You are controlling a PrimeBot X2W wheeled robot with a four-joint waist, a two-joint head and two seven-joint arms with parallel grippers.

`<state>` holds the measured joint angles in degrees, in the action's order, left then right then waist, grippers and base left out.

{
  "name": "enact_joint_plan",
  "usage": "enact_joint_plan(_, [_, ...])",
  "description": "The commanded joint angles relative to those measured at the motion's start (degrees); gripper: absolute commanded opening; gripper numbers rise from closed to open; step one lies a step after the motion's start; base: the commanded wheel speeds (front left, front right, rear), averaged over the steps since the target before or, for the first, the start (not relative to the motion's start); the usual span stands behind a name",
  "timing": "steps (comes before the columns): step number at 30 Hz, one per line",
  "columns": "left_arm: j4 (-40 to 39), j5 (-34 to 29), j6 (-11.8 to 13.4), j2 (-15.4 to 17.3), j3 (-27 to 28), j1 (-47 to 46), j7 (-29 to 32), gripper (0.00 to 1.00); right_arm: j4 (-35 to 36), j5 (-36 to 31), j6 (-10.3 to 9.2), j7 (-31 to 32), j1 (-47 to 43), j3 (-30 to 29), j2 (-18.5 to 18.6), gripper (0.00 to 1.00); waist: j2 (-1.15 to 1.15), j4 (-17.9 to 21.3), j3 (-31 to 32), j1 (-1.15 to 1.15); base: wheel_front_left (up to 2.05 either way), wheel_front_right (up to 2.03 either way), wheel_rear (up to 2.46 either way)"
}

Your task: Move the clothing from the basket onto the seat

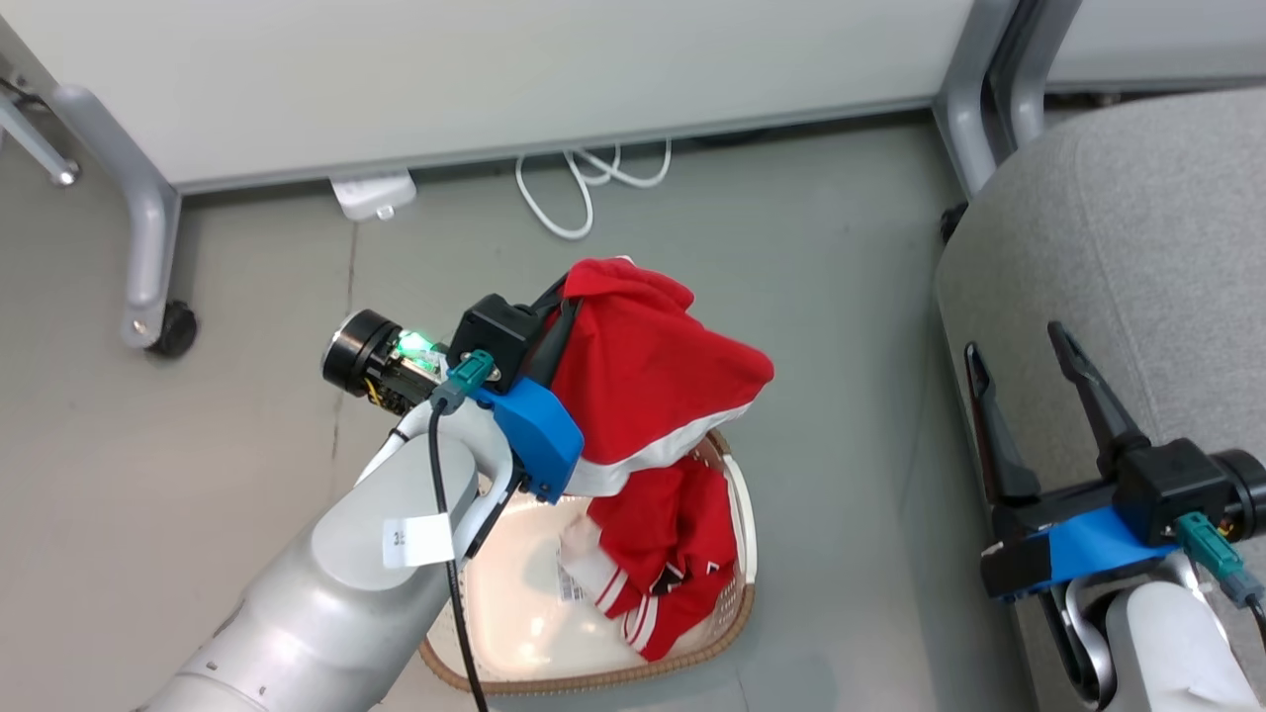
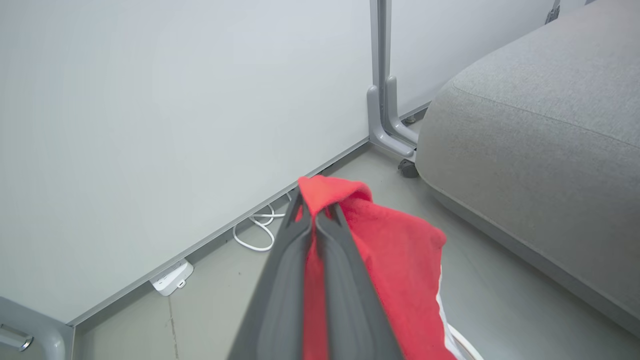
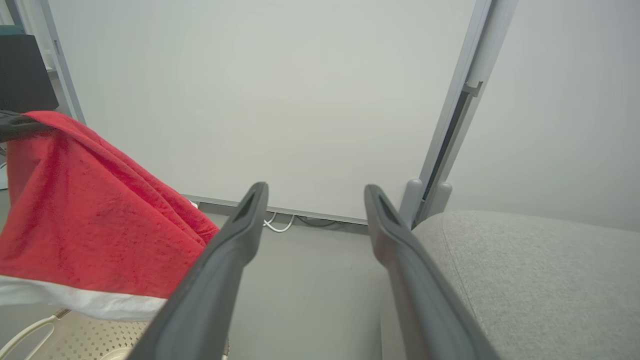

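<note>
My left gripper (image 1: 566, 292) is shut on a red garment (image 1: 653, 386) with a white stripe along its hem, holding it up over the basket (image 1: 737, 613). In the left wrist view the cloth (image 2: 400, 270) is pinched between the closed fingers and drapes to the right. A second red garment (image 1: 663, 554) with white stripes and black-and-white lettering lies in the cream basket's right half. The grey seat (image 1: 1118, 227) rises at the right. My right gripper (image 1: 1017, 341) stands open and empty beside the seat's edge (image 3: 540, 270), with the hanging garment (image 3: 85, 220) to its left.
A white partition runs along the back on grey legs (image 1: 148, 247) with casters. Another grey leg (image 1: 974, 119) stands close to the seat. A white power strip (image 1: 374, 195) and a looped white cable (image 1: 584, 183) lie on the grey floor by the partition.
</note>
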<state>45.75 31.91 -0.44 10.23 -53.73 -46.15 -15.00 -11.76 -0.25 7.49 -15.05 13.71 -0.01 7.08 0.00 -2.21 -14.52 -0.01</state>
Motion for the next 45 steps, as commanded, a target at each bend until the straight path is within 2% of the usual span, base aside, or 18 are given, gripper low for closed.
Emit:
enact_joint_plan(1, [-2.1, -0.9, 0.5, 0.2, 1.8, 1.1, -0.3, 0.0, -0.3, 0.6, 0.01, -0.2, -1.4, 0.0, 0.0, 1.0, 0.0, -0.2, 2.4, 0.01, 0.0, 0.0, 0.0])
enact_joint_plan(13, [-10.2, -5.4, -0.5, -1.3, 7.9, 3.3, -0.3, 0.0, -1.0, 1.0, 0.01, -0.2, -4.7, 0.2, -0.5, 1.0, 0.0, -0.8, 8.4, 0.01, 0.0, 0.0, 0.0])
enact_joint_plan(22, [-12.2, -7.3, -1.9, -2.4, 9.7, 4.5, -0.3, 0.0, -1.1, 1.1, 0.01, -0.2, -7.2, 0.2, -1.4, 1.0, 0.0, -1.2, 11.5, 0.01, 0.0, 0.0, 0.0])
enact_joint_plan(32, [-12.6, -8.3, -2.5, -2.8, 10.6, 5.2, -0.3, 0.0, -0.5, 1.3, 0.01, -0.2, -6.8, 0.6, -1.1, 1.0, 0.0, -1.6, 11.8, 0.01, 0.0, 0.0, 0.0])
enact_joint_plan(39, [-12.5, -9.0, -2.8, -3.0, 11.4, 5.4, -0.3, 0.0, 0.4, 1.2, 0.01, -0.2, -4.8, 3.5, -0.1, 1.0, 0.0, -2.0, 11.2, 0.01, 0.0, 0.0, 0.0])
enact_joint_plan(45, [-12.6, -9.7, -2.9, -3.7, 11.8, 5.7, -0.3, 0.0, -0.1, 1.9, 0.01, -0.2, -0.9, 9.2, 2.0, 1.0, 0.0, -2.3, 10.1, 0.01, 0.0, 0.0, 0.0])
